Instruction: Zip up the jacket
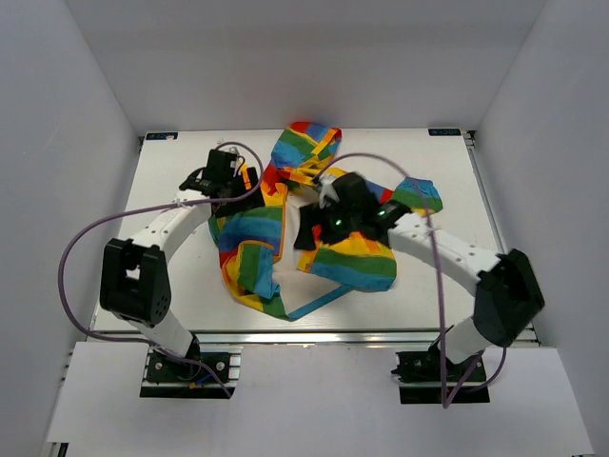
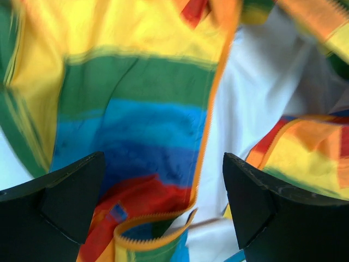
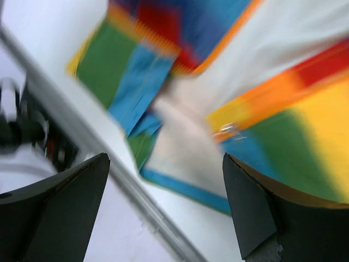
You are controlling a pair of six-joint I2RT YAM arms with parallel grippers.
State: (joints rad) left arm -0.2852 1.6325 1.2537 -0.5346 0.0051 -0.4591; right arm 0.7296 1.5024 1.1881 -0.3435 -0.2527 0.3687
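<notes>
The rainbow-striped jacket (image 1: 285,228) lies crumpled and unzipped in the middle of the white table, its white lining showing between the two front panels. My left gripper (image 1: 221,190) is open above the left panel; the left wrist view shows the orange zipper band (image 2: 210,125) running down between my fingers, curling at the bottom. My right gripper (image 1: 319,228) is open above the right panel. The right wrist view, blurred, shows a small metal zipper pull (image 3: 229,131) on the orange edge and the blue hem (image 3: 185,188) below it.
The table's near metal edge (image 3: 82,142) runs diagonally through the right wrist view, with the left arm's base beyond it. White walls enclose the table (image 1: 428,152) on three sides. Purple cables loop over both arms.
</notes>
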